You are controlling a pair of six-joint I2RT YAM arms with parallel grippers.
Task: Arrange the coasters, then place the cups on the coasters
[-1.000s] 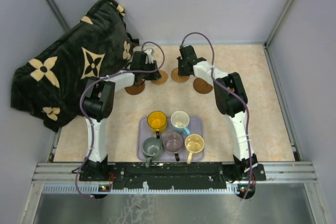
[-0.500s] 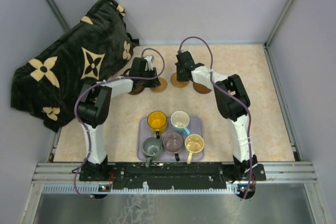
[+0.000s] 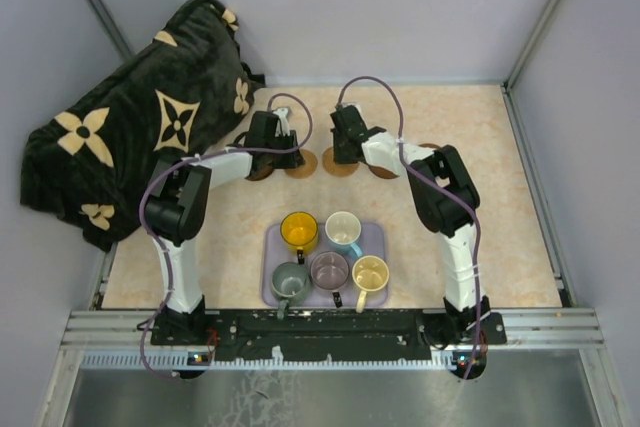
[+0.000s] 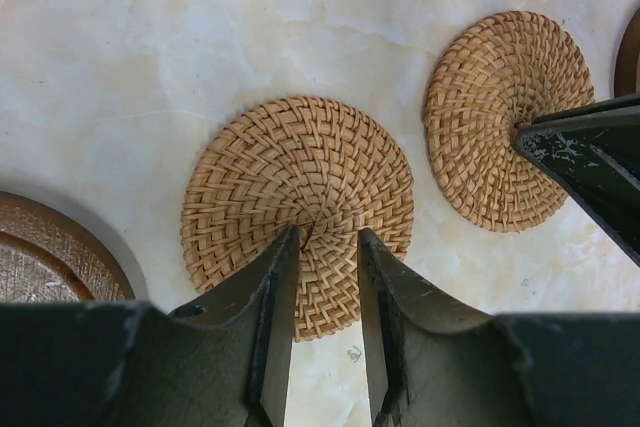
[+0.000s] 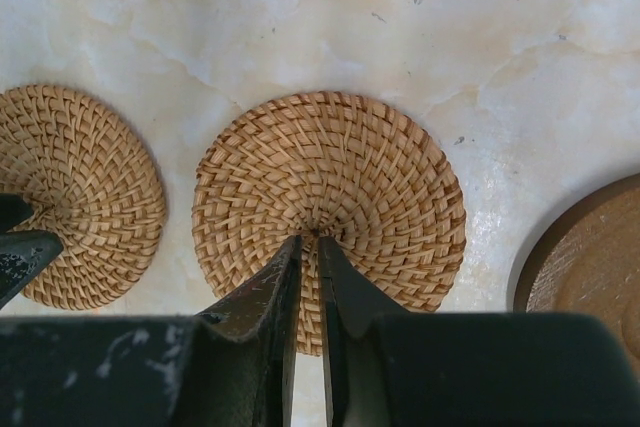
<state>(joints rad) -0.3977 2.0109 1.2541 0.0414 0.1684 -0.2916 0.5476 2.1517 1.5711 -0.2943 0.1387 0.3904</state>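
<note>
At the far side of the desk (image 3: 500,227): both claws are down on two woven coasters that lie side by side, not touching.
Left claw (image 4: 330,235): jaws a little apart, with the tips resting at the middle of the left woven coaster (image 4: 300,172).
Right claw (image 5: 310,239): jaws almost together, with the tips at the middle of the right woven coaster (image 5: 330,172). I cannot tell whether it pinches the weave.
Dark coasters (image 5: 590,267): flat on the desk, one just outside each woven one.
Cups (image 3: 343,230): five on the tray (image 3: 377,247) at the middle of the near edge, well apart from both claws.
</note>
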